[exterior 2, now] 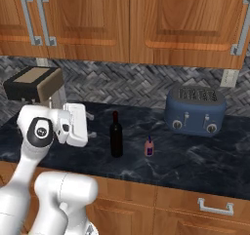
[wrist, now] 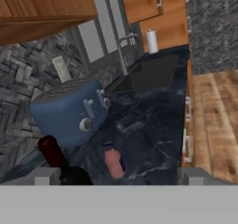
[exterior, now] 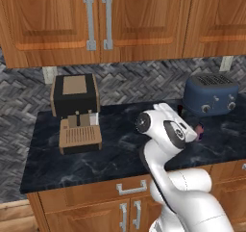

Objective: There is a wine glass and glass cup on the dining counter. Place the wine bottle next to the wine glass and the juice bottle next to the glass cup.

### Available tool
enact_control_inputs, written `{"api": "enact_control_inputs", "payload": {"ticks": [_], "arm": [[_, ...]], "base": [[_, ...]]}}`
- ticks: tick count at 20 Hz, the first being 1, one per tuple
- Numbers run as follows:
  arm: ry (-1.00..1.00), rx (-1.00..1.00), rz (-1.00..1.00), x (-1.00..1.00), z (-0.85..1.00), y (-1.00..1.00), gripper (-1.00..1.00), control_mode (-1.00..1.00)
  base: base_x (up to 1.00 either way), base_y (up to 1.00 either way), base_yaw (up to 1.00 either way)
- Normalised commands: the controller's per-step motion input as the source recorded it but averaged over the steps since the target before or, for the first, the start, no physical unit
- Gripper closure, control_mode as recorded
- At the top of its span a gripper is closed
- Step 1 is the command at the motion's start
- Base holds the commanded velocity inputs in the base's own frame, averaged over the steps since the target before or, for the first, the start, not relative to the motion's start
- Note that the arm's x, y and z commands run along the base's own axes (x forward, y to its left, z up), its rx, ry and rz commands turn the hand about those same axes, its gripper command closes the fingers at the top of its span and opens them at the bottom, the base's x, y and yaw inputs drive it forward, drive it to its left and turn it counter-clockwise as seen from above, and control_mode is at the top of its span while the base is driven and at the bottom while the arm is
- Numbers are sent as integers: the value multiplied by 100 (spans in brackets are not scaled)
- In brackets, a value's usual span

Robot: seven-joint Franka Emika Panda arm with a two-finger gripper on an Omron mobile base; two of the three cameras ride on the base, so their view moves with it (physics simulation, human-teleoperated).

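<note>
The tall near-black wine bottle (exterior 2: 116,136) stands upright on the dark wall counter (exterior 2: 195,166). The small red-pink juice bottle (exterior 2: 149,146) stands just to its right. My gripper (exterior 2: 88,119) hangs left of the wine bottle, apart from it and open, holding nothing. In the hand view the wine bottle (wrist: 56,157) is at lower left and the juice bottle (wrist: 114,160) is near the middle, between my spread fingertips (wrist: 46,176). In the left base view my arm hides most of the wine bottle. The wine glass, glass cup and dining counter are out of view.
A blue toaster (exterior 2: 195,109) sits behind and right of the bottles. A black and tan coffee machine (exterior: 76,111) stands at the counter's left. Wooden cabinets (exterior 2: 146,19) hang overhead. A sink (wrist: 148,76) and a paper towel roll (wrist: 152,41) lie further along the counter.
</note>
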Motion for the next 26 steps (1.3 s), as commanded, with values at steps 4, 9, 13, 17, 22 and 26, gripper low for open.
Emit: {"api": "enact_control_inputs", "payload": {"ticks": [4, 9, 13, 17, 22, 26], "arm": [[7, 0, 0, 24, -11, -15, -100, -100], [10, 0, 0, 30, -9, -11, -100, -100], [9, 0, 2, 27, -6, -7, -100, -100], [7, -1, 3, 25, -6, -2, -100, -100], [4, -7, 4, 22, -12, 1, -100, -100], [0, -12, 3, 23, -16, 0, -100, -100]], "base": [[0, 0, 0], [0, 0, 0], [0, 0, 0], [0, 0, 0], [0, 0, 0], [0, 0, 0]]}}
